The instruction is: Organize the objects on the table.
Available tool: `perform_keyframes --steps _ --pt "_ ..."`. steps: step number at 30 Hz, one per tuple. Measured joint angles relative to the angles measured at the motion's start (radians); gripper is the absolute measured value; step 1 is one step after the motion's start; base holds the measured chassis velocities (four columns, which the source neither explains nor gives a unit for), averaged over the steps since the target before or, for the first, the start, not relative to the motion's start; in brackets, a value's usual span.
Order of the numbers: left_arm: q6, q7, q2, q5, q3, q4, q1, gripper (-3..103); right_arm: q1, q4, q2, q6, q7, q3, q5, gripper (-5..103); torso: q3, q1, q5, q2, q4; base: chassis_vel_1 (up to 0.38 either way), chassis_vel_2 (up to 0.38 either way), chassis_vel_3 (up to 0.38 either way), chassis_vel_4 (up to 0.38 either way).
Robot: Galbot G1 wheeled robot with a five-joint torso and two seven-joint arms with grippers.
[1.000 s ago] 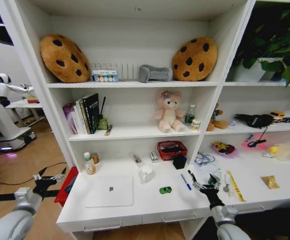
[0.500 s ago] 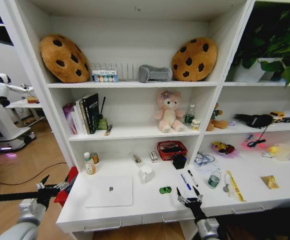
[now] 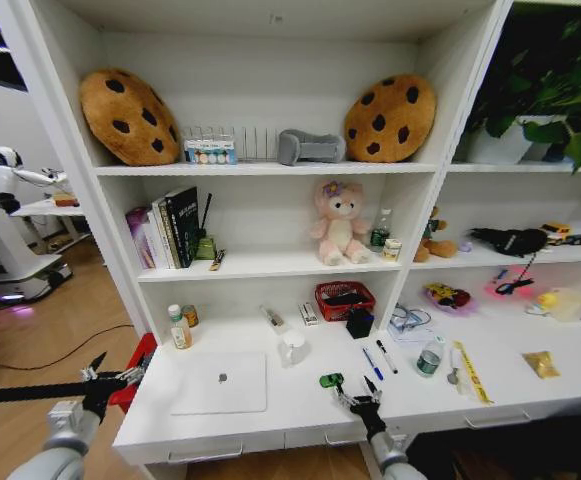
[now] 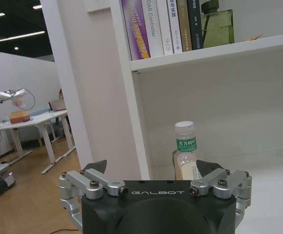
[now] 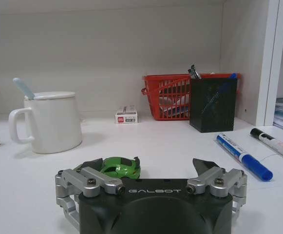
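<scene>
The right gripper [image 3: 353, 392], jaws spread wide, is hovering just near of the green toy car [image 3: 331, 380], lined up to grasp it; the left gripper [image 3: 110, 377], also open, is idling off the table's [image 3: 300, 410] left end.

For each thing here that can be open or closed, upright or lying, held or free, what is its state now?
Silver laptop: closed, flat on the table.
Green toy car: on its wheels, free, just ahead of the right pincer.
Right pincer: open, low over the table.
Left pincer: open, empty, beside the table's left end.
White mug: upright, lid on.
Bottle: upright, capped.
Blue pen: lying flat, capped.
Orange-brown can: upright.
</scene>
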Motion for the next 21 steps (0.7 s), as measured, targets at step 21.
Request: perform_keyframes --steps 21 --pt "0.001 0.002 0.018 -0.003 0.020 0.000 -0.033 100 0.048 -0.036 -0.008 -0.002 -0.011 -0.076 -0.027 100 0.000 0.000 -0.0001 0.000 0.0001 0.000 0.000 0.000 0.000"
